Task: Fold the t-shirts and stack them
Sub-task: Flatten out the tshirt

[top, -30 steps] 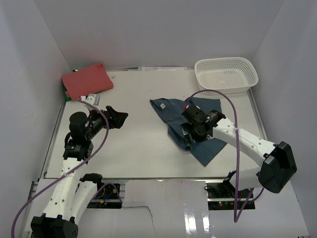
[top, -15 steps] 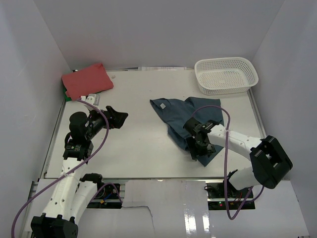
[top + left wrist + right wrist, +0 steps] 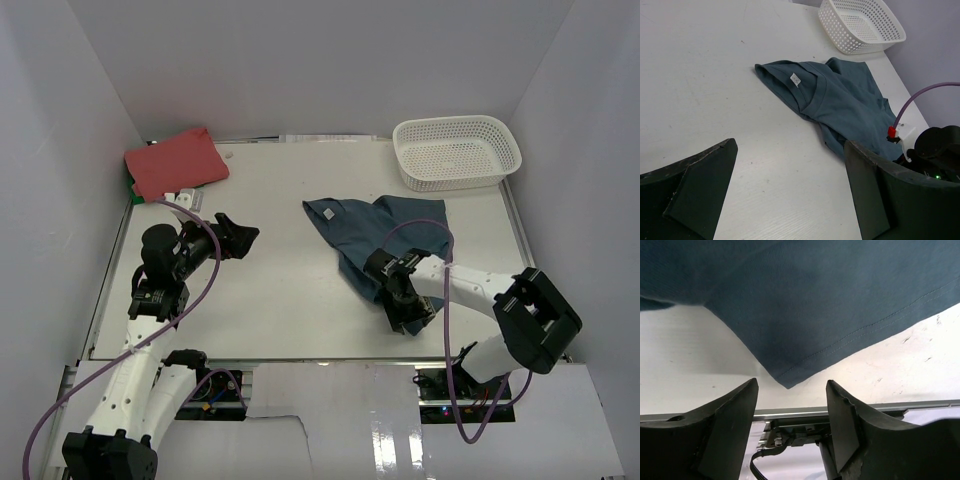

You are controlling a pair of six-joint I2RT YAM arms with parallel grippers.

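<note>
1. Top view: teal t-shirt (image 3: 375, 232) lies crumpled and unfolded, right of centre on the table (image 3: 270, 290). Coral-red t-shirt (image 3: 175, 163) lies folded flat in the upper-left corner, well apart from it. Basket (image 3: 457, 150) is upper right.
2. Right gripper (image 3: 408, 312) is low over the teal shirt's near corner, lower right of centre. Jaw state isn't readable from the top view.
3. Right wrist view settles it: jaws apart, nothing clamped. The shirt's stitched hem corner sits mid-frame just above the gap and cloth fills the upper half. Can't tell whether the fingers touch the fabric.
4. Left gripper (image 3: 232, 238) is left of centre in the top view, over the table, well apart from both shirts. Left wrist view shows its jaws wide apart and empty.
5. The left wrist view gives the clearest look at the white neck label (image 3: 795, 79) by the collar. It also shows the purple cable (image 3: 920, 97) at the right edge.
6. The coral-red shirt shows in the top view only.
</note>
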